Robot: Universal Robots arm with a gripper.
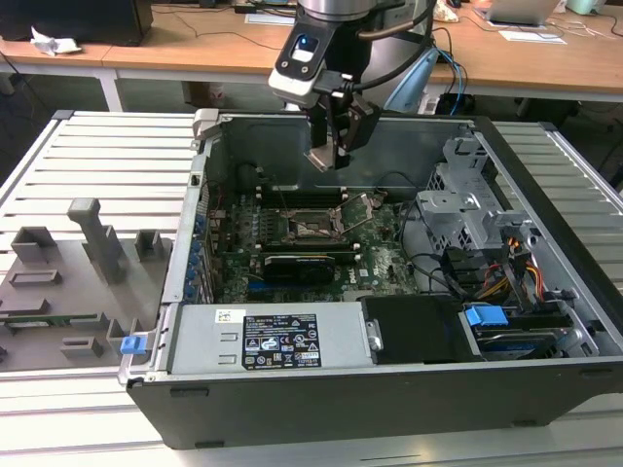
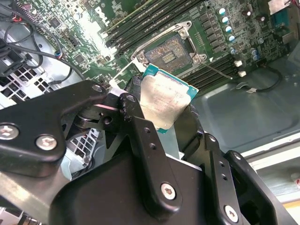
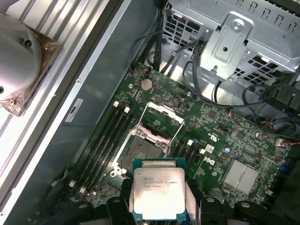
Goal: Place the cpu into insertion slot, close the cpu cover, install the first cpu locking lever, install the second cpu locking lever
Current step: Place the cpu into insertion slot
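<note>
I am holding the gripper (image 1: 336,146) over the open case (image 1: 389,399), and it is pinching the cpu (image 3: 158,193) by its edges, metal face showing in both wrist views. The insertion slot (image 3: 143,152) is lying bare below, apart from the chip, with the cpu cover (image 3: 162,119) swung open beside it. I judge that I am working the placing step. Seating calls for squaring the chip with the socket rim.

Lab (office desks (image 1: 195,44) behind): slatted bench (image 1: 107,165), open PC (image 1: 389,404).
</note>
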